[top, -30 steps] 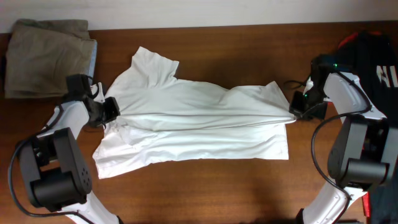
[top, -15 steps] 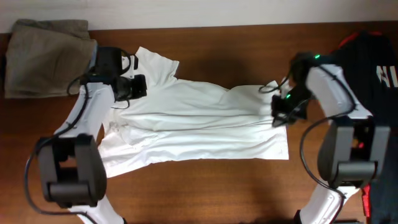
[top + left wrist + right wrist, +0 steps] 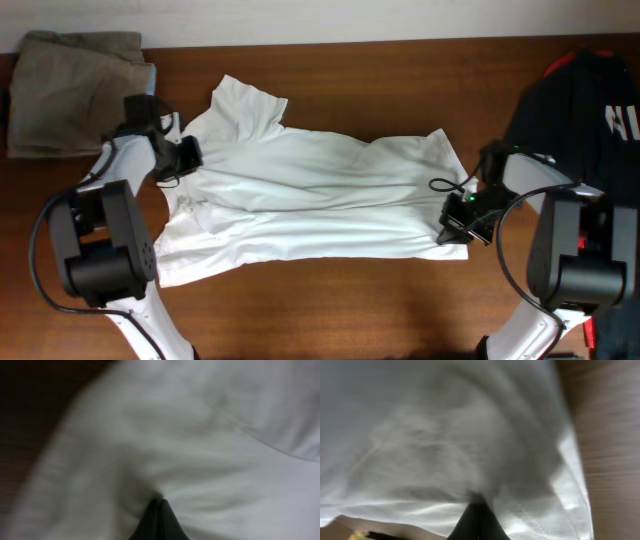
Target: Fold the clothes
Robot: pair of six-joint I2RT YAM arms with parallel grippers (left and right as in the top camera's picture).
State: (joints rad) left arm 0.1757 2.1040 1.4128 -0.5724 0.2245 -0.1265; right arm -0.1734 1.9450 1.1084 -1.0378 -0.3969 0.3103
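The white T-shirt [image 3: 320,190] lies wrinkled and spread sideways across the middle of the brown table, one sleeve pointing to the back left. My left gripper [image 3: 182,156] is at the shirt's left edge, near that sleeve. In the left wrist view its jaws [image 3: 160,502] are shut, with white cloth [image 3: 200,435] bunched at the tips. My right gripper [image 3: 460,215] is at the shirt's right front corner. In the right wrist view its jaws [image 3: 477,505] are shut on a pinch of the white cloth [image 3: 445,425]. The green collar label is hidden.
A folded olive-khaki garment [image 3: 75,90] lies at the back left corner, close behind my left arm. A black shirt with red trim [image 3: 590,110] is heaped at the right edge beside my right arm. Bare wood table [image 3: 320,310] runs along the front.
The taut ridge between the grippers has gone slack. My right gripper moved toward the front along the shirt's right edge. My left gripper swung back, then returned partway toward the front left.
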